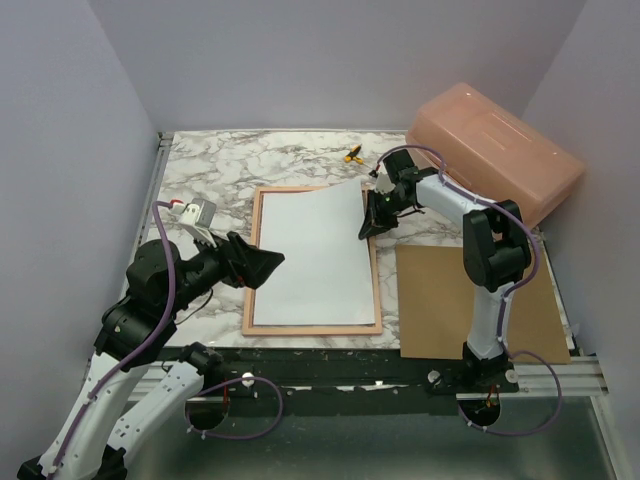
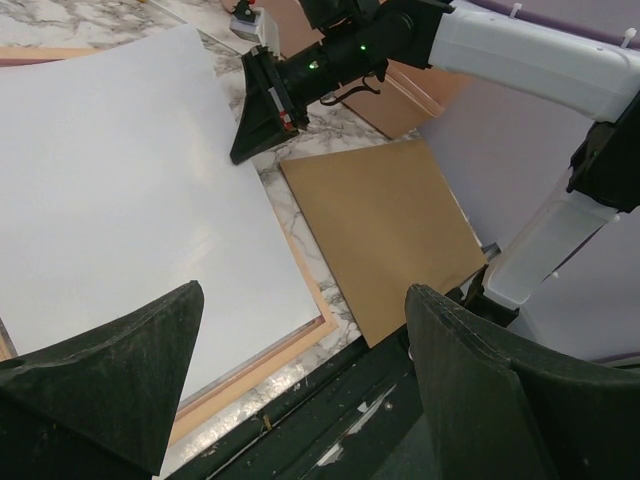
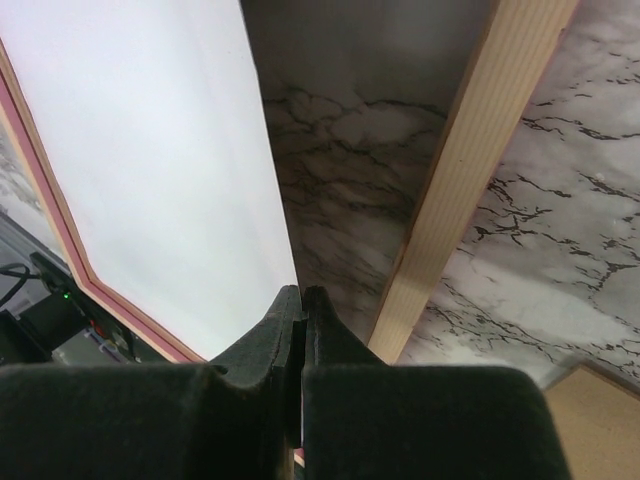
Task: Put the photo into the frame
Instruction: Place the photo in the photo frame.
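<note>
Two arms reach in from the near edge of the marble worktop [image 1: 250, 160]. At the left rail of the frame [image 1: 310, 328], the left claw [image 1: 268, 268] hovers with its jaws spread wide, holding nothing. The frame lies flat, pale wood side up. The photo [image 1: 315, 260] rests across it, white side up. The right claw [image 1: 367, 228] is clamped on the photo's right edge, holding it raised above the frame's right rail. Just right of the frame lies a brown board [image 1: 470, 300]. Beyond the frame's far edge sits a small yellow thing [image 1: 353, 155], and farther right a salmon box [image 1: 495, 150].
</note>
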### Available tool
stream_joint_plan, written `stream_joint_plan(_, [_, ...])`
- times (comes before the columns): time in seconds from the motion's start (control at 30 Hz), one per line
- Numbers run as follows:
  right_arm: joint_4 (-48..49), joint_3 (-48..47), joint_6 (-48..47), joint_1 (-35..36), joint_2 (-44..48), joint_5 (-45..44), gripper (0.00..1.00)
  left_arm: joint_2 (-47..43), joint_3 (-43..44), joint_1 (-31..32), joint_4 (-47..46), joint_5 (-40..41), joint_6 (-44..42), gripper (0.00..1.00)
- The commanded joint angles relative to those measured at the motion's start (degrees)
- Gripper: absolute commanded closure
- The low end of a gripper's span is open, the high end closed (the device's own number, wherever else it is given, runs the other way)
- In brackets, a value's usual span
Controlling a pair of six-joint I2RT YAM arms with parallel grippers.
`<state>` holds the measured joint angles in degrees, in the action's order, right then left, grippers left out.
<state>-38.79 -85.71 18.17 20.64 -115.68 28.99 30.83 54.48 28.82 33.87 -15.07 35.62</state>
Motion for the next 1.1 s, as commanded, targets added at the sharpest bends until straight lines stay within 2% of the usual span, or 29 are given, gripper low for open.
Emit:
stream_joint_plan(0.0, [2.79, -0.32, 1.89, 0.27, -1.15, 2.85, 1.0, 0.26, -0.51, -0.34, -1.28, -1.37, 0.05, 0.16])
stream_joint_plan(0.17, [4.87, 0.81, 3.3, 0.34, -1.48, 3.95, 0.99, 0.26, -0.69, -0.34, -1.26, -1.28, 0.16, 0.16])
stream_joint_plan(0.27, [5.38, 1.24, 3.58, 0.45, -1.18, 3.67, 0.95, 0.29, -0.8, -0.35, -1.18, -1.37, 0.06, 0.16])
stream_joint_plan(0.4, [4.86, 1.66, 3.84, 0.47, 0.09, 1.48, 0.77, 0.26, -0.87, -0.34, -1.07, -1.2, 0.07, 0.15])
stream_joint_plan(0.6, [5.38, 3.79, 4.77, 0.45, 4.77, -2.64, 0.42, 0.02, -1.35, -0.34, -1.13, -1.24, 0.16, 0.15])
stream_joint_plan(0.73, [5.87, 5.91, 5.55, 0.46, 10.06, -6.91, 0.25, 0.16, -1.44, -0.34, -0.93, -1.02, -0.04, 0.15])
stream_joint_plan(0.9, [5.83, 9.82, 7.13, 0.4, 16.45, -12.31, 0.13, 0.12, -2.08, -0.35, -1.3, -1.67, 0.58, 0.15])
stream_joint_plan(1.07, [5.46, 15.4, 8.9, 0.41, 20.53, -15.83, 0.11, 0.19, -3.8, -0.34, -2.03, -2.2, 1.68, 0.15])
